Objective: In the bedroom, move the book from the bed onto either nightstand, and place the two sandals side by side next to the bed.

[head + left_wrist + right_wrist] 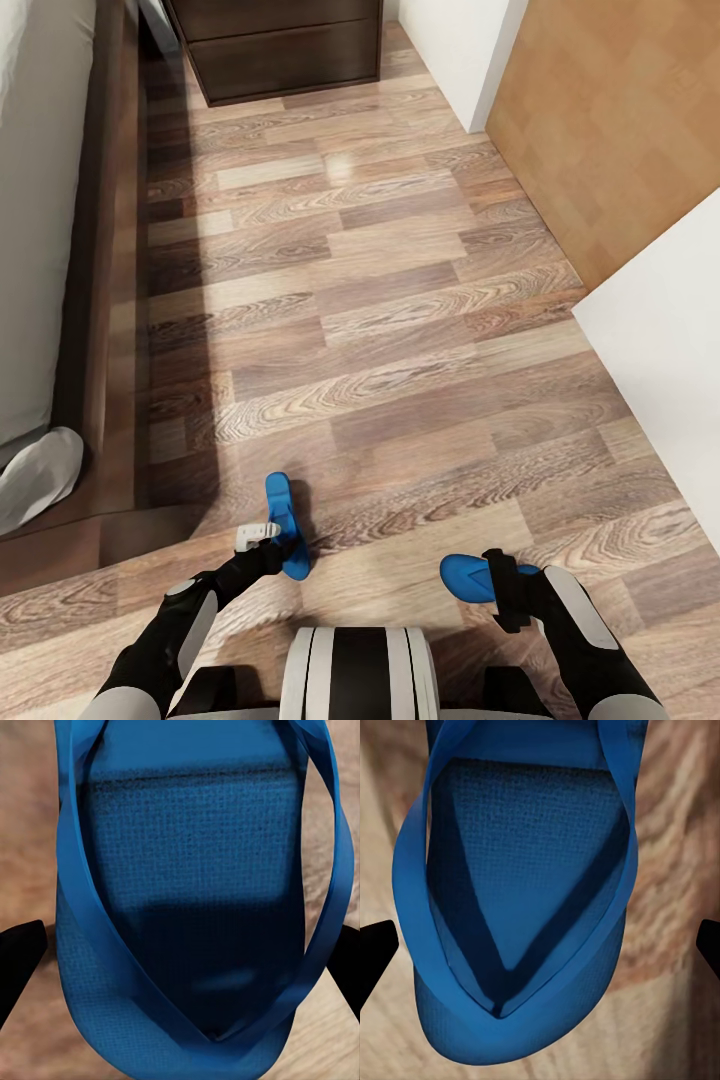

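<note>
Reaching low, each tool seemingly straddles a blue sandal.

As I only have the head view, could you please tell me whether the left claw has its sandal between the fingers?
Observer: Yes. In the left wrist view the left sandal lies between both fingers, with its strap side towards the camera.
Operator: Is the left claw clamped on it?
Observer: I cannot tell. The sandal reaches nearly to each fingertip.
Operator: And the right claw?
Observer: It is open. Its wrist view shows bare floor between one finger and the right sandal.
</note>
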Tool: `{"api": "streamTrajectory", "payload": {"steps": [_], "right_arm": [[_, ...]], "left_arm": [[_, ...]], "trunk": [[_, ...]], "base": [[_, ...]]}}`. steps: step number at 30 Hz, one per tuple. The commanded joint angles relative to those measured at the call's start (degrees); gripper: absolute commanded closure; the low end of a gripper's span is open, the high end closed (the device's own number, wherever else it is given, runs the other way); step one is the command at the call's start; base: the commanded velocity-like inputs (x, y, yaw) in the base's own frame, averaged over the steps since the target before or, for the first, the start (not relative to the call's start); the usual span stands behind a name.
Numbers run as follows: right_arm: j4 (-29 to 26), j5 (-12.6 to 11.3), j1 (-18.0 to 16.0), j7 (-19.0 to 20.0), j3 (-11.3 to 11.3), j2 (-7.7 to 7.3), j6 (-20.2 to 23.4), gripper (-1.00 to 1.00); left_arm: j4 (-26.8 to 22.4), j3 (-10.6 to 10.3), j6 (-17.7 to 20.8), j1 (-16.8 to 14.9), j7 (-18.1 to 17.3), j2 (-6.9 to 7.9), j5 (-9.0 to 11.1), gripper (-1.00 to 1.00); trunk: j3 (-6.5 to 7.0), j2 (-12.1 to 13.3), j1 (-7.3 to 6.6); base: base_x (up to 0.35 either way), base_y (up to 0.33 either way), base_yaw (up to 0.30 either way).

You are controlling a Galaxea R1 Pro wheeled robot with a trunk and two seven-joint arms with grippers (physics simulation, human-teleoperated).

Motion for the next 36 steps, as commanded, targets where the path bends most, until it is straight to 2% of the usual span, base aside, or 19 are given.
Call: {"api": "streamTrajectory", "payload": {"steps": [1,10,11,36], "right_arm": [[-0.06,-0.1,-0.01,-0.29,-0.11,0.0,0.34,-1.0],[-0.06,-0.1,-0.01,-0.29,-0.11,-0.02,0.34,-1.0],[-0.06,-0.1,-0.01,-0.29,-0.11,-0.02,0.34,1.0],[-0.06,-0.1,-0.01,-0.29,-0.11,-0.02,0.34,1.0]], "left_arm": [[-0.03,0.25,0.59,-0.01,-0.33,-0.08,0.52,1.0],[-0.03,0.27,0.6,-0.01,-0.33,-0.05,0.52,1.0],[-0.03,0.27,0.59,-0.01,-0.33,-0.05,0.52,1.0],[-0.03,0.25,0.65,-0.01,-0.33,-0.07,0.52,1.0]], "trunk": [[-0.03,-0.01,-0.01],[-0.03,-0.01,-0.01],[-0.03,-0.01,-0.01],[-0.03,-0.01,-0.01]], "base": [[0.0,0.0,0.0],[0.0,0.0,0.0],[0.0,0.0,0.0],[0.0,0.0,0.0]]}}
